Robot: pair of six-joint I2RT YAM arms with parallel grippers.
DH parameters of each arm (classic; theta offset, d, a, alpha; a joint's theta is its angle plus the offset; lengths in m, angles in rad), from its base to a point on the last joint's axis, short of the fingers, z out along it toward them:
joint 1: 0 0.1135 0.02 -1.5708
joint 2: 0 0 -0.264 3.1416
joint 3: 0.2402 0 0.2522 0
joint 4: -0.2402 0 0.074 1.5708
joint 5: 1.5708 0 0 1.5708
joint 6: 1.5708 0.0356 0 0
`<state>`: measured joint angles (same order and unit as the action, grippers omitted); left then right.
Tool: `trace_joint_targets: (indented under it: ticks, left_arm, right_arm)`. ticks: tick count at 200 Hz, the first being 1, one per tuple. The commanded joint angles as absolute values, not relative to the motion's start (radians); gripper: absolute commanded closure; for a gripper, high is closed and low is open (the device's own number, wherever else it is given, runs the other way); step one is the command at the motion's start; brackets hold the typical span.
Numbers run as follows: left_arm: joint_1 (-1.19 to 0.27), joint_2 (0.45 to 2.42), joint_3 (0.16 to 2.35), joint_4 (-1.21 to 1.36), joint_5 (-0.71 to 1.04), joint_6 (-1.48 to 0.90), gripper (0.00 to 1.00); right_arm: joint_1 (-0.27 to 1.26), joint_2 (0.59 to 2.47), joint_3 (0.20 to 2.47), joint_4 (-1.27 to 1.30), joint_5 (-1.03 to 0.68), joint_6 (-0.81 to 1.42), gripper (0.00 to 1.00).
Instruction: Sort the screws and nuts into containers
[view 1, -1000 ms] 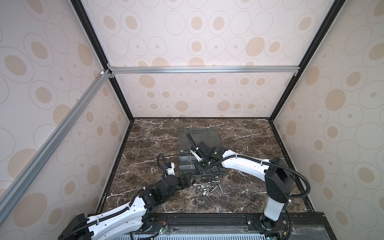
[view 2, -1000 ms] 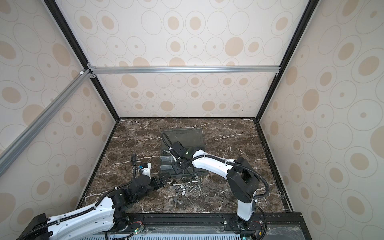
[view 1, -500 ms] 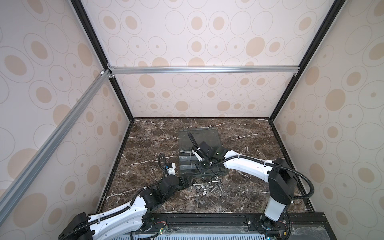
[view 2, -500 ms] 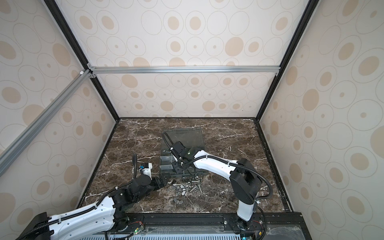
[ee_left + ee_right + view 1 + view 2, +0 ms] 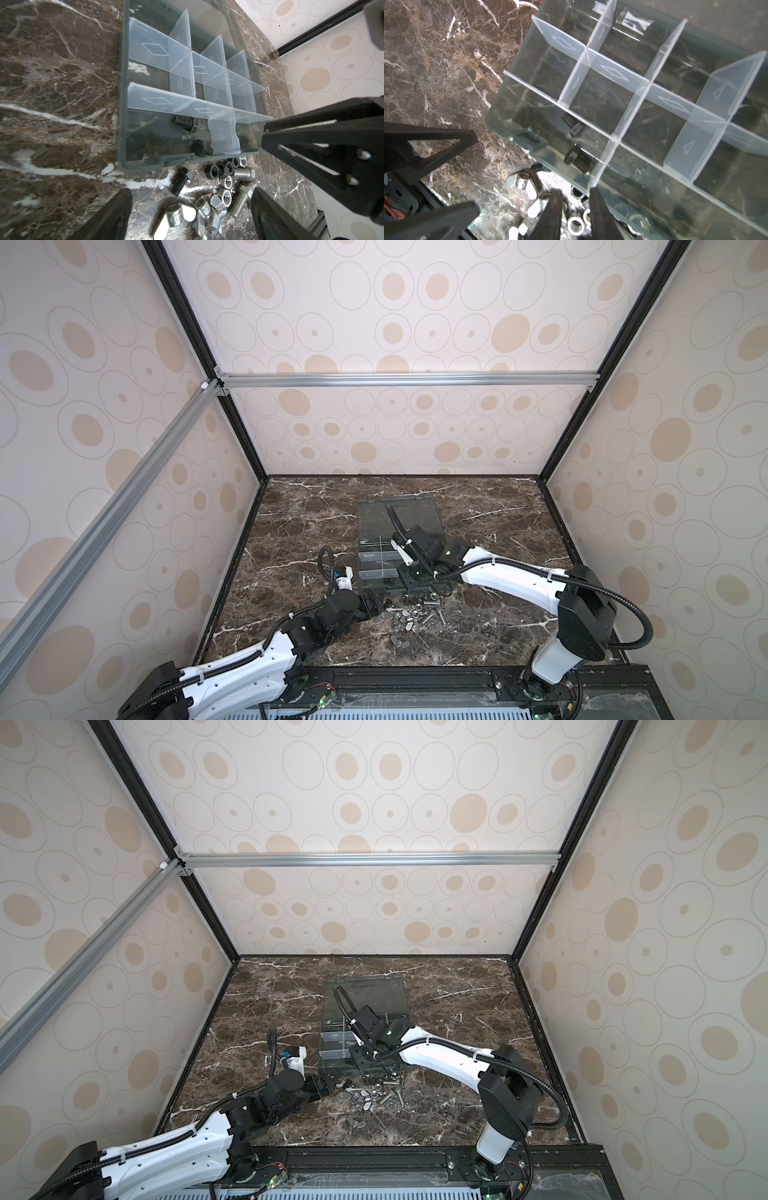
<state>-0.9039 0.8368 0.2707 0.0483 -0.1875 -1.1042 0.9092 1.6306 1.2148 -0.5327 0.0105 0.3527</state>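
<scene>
**Top views:** Two arms, two claws, one organizer box (image 5: 374,568), and one open lid (image 5: 399,514) lying flat beyond it. The left claw (image 5: 376,608) sits low at the pile (image 5: 415,614) of screws and nuts, fingers spread. The right claw (image 5: 360,1058) points down at the box's near wall, just past the pile. The pieces are too small to count here. Two lozenge nuts (image 5: 397,642) lie apart from the pile, off the left claw's side toward the front rail.

**Left wrist:** The left claw (image 5: 191,191) is spread wide, with only loose pieces between its fingers.
- **In the box:** Two black screws (image 5: 186,123) lie in the near corner compartment (image 5: 149,133), ahead of the claw. One has its long axis along the long divider (image 5: 187,101). The second (image 5: 201,148) has its shaft toward the short divider.
- **Loose black screw:** One loose black screw (image 5: 180,180) lies on the surface, head at the box wall, shaft pointing back at the claw.
- **Silver screws:** Two silver screws (image 5: 241,199) lie by the finger nearest the right claw.
- **Nuts:** Among the hex nuts (image 5: 227,180) there are at least three black and four silver. The lozenges overlap, so their count is unclear.
- **Room:** The right claw (image 5: 270,135) crowds that side. The surface (image 5: 52,104) is bare on the opposite side.

**Right wrist:** The right claw (image 5: 575,193) has its fingers nearly together with a narrow gap; cannot tell if it pinches anything. One fingertip (image 5: 595,193) is at the box's near wall where the short divider ends. The two black screws are just ahead of the tips. The left claw (image 5: 476,171) is spread, off to the side.
</scene>
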Motion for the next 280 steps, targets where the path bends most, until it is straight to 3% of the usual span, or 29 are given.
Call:
trace_joint_targets:
  ticks: [1,280]
  left_arm:
    - [-0.913,0.859,0.303,0.060,-0.195,-1.099,0.12]
    - [-1.000,1.311,0.559,-0.089,-0.209,-0.888,0.21]
  right_arm:
    - [0.909,1.552,1.182,-0.515,0.012,0.387,0.73]
    - [0.908,1.018,0.854,-0.665,0.146,0.562,0.72]
